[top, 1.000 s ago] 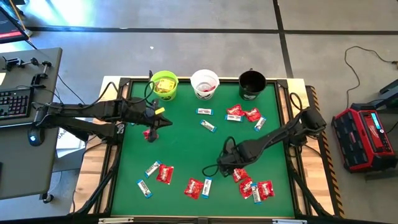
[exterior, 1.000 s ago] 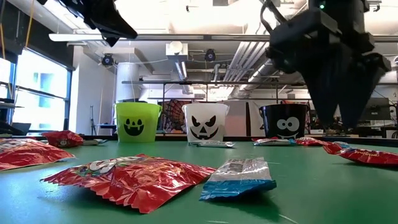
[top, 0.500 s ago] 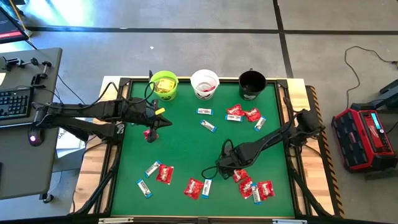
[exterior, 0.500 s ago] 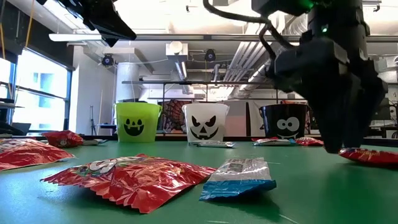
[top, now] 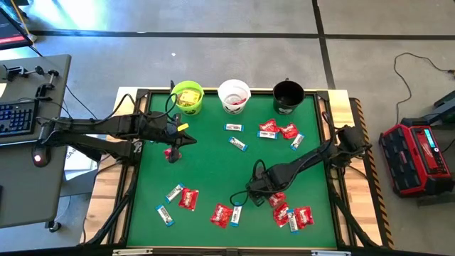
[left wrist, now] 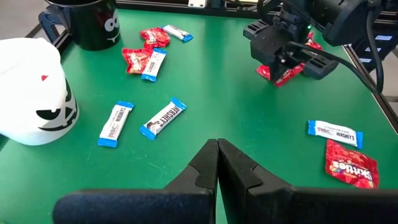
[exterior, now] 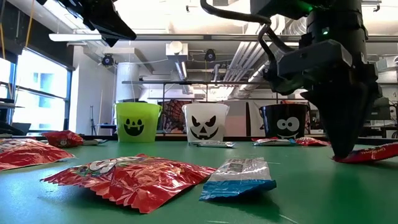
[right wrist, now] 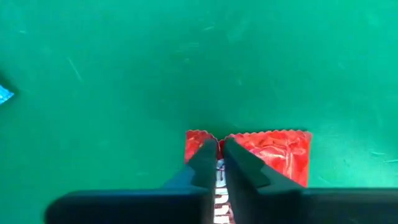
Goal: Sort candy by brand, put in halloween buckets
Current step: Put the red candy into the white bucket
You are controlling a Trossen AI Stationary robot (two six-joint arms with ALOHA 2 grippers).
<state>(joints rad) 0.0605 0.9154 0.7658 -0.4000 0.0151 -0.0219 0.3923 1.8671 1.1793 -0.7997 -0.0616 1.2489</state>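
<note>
Standing along the worktop [top: 213,163] top edge: three buckets, lime green [top: 188,97], white [top: 234,95], black [top: 288,97]. Lying scattered in the high view: roughly eight red packets, about eight blue-and-white bars. Having dropped and snapped shut since a second ago, right claw [top: 264,193] now pinching a red packet [right wrist: 273,154] at lower right. Hovering shut and empty at left-centre, left claw [top: 190,139].

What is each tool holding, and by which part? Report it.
The right tool is shut on a red packet, pinching its crimped end edge near one corner, at the table. The left tool is shut and holds nothing.
</note>
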